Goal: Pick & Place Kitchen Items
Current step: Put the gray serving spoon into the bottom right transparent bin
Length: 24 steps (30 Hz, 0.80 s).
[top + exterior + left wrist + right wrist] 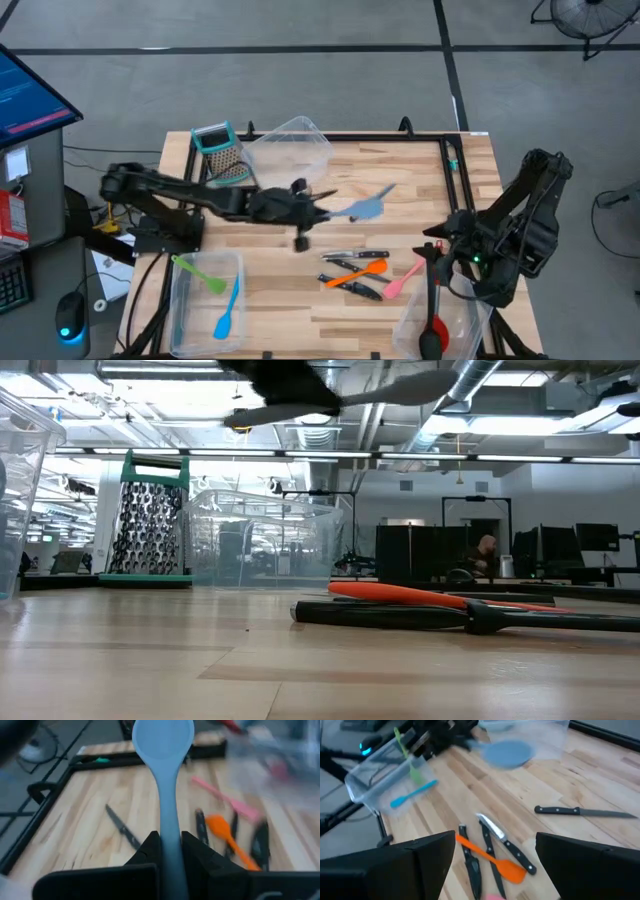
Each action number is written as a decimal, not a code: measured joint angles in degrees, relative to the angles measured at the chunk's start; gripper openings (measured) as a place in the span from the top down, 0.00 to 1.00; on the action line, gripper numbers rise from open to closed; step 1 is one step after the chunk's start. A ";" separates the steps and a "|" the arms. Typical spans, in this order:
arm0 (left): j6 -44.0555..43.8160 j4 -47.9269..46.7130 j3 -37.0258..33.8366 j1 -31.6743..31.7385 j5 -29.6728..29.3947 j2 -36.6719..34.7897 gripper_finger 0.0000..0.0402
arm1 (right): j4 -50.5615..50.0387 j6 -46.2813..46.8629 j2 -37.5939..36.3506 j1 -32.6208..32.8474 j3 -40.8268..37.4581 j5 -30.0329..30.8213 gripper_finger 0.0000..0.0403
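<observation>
My left gripper (312,208) hangs over the middle of the table, shut on a pale blue spoon (368,208) whose head (162,740) sticks out ahead of it. In the low view the spoon (400,390) shows high above the wood. On the table to the right lie black-handled knives (352,256), an orange spatula (362,270) and a pink spatula (402,278). Another knife (580,811) lies apart, farther back. My right gripper (440,245) is moving, open, at the right, above these items, touching nothing. My left gripper pinches the blue spoon's handle (170,837) between its two fingers. The handle runs along the fingers and on toward the table's right edge. The spoon is lifted clear of the table, roughly level, its head out front. The handle's back end sticks out behind the fingers.
A clear tub (205,290) at the near left holds a green spatula (200,272) and a blue one (228,318). A second tub (410,325) at the near right holds a black ladle and a red spoon. A grater (222,155) and a third tub (290,145) stand at the far edge.
</observation>
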 joint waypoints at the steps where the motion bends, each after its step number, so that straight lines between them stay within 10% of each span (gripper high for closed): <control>1: 1.57 -0.22 -1.25 -0.79 -0.08 -1.32 0.94 | 0.68 -0.03 0.00 -0.97 0.00 0.06 0.33; 11: 20.76 0.72 -7.68 -9.47 -0.02 -6.45 0.94 | 7.72 3.15 0.00 -13.12 -0.01 -6.08 0.33; 24: 43.82 1.48 -7.68 -16.06 3.19 -6.05 0.94 | 33.84 -25.68 1.81 -32.89 -0.05 -25.17 0.33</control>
